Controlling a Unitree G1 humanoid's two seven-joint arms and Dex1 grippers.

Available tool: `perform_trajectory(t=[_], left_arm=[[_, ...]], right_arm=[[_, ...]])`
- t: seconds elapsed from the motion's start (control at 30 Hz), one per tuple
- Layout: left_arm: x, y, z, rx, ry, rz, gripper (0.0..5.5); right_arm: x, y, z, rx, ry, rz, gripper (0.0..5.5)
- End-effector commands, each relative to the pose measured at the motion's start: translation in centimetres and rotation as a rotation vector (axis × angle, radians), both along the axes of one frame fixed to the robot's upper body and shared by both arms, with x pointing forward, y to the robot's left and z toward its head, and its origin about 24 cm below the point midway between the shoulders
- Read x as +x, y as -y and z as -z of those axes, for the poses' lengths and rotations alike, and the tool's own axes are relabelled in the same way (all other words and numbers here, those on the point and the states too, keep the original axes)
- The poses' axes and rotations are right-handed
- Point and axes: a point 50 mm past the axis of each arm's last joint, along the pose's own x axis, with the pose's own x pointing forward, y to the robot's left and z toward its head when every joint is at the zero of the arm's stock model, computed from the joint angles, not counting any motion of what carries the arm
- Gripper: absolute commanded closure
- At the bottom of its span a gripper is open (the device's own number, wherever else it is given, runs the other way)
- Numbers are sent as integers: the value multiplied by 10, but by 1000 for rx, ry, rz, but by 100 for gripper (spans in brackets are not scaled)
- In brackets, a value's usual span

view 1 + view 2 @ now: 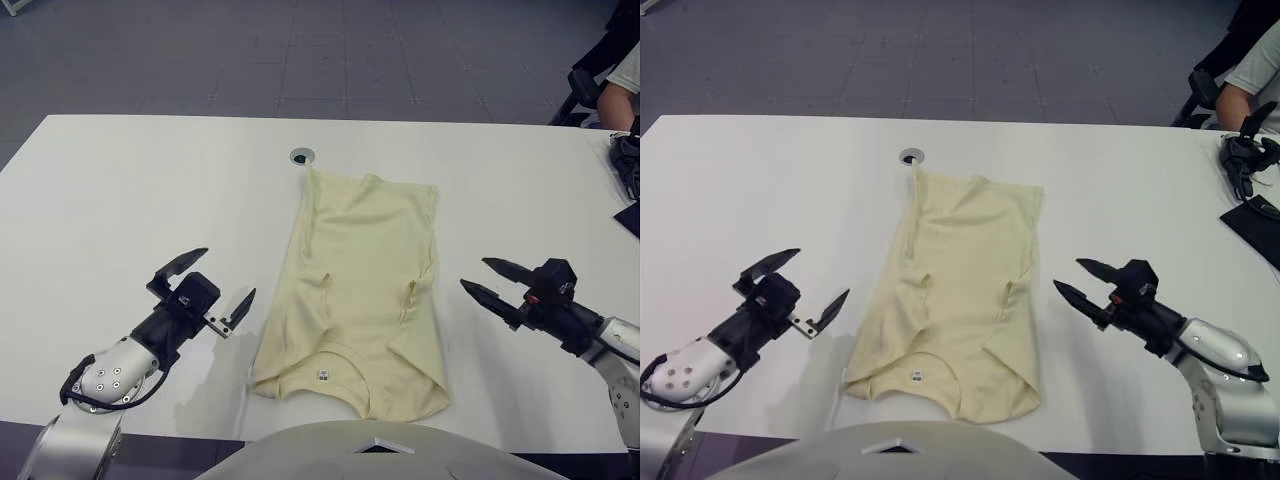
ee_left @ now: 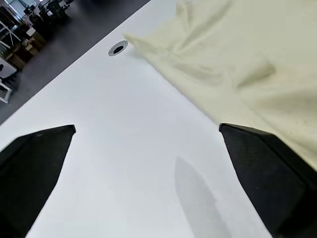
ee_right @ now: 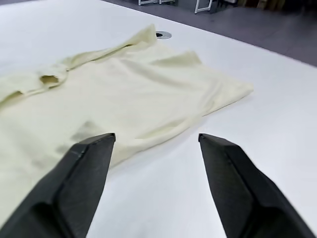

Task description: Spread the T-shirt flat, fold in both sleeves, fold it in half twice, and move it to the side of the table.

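T-shirt first: the pale yellow cloth T-shirt (image 1: 355, 290) lies in the middle of the flat white table (image 1: 120, 200), straight ahead of you and between your two arms. Its long axis runs directly away from you. The collar (image 1: 330, 368) sits at the near edge and the hem (image 1: 375, 185) at the far end, with one far corner just beside the round metal cable grommet (image 1: 302, 156). Both sleeves (image 1: 412, 292) look turned in over the body, so by my reading the sleeve step is done and the first fold in half is what's coming.

Here's the relation that matters. The shirt lies inward from each hand, to the right of your left gripper (image 1: 228, 272) and to the left of your right gripper (image 1: 474, 273). Both hover level with the shirt's middle, roughly where the sleeve folds are. The left gripper's inner fingertip is near the shirt's left edge and apart from it, with bare table between. The right gripper's tips point at the right edge with a similar gap. I'd call them about equally near, neither clearly ahead.

Now the hands. The left gripper is spread wide and holds nothing. The right gripper is parted too, a little narrower, and touches nothing. For a lengthwise fold you'd likely want both hands down at the collar end.
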Motion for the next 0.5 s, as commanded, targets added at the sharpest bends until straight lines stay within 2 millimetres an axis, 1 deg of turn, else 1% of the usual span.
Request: perform_trajectory(t=[0.03, 0.1, 0.2, 0.3, 0.37, 0.5], left_arm=[[-38, -7, 30, 452, 29, 554, 10], [-48, -4, 32, 450, 36, 626, 10], [-61, -1, 36, 447, 48, 732, 10], [-69, 3, 40, 431, 44, 796, 10], [-71, 4, 42, 428, 44, 824, 10], [-72, 6, 47, 449, 62, 891, 10]], right_arm=[[-37, 9, 17, -599, 371, -489, 175], [-49, 13, 23, -644, 405, -587, 139], [-65, 18, 31, -665, 397, -689, 85], [-71, 18, 35, -669, 403, -775, 35], [-74, 16, 37, -665, 422, -834, 14], [-83, 9, 44, -642, 455, -940, 14]])
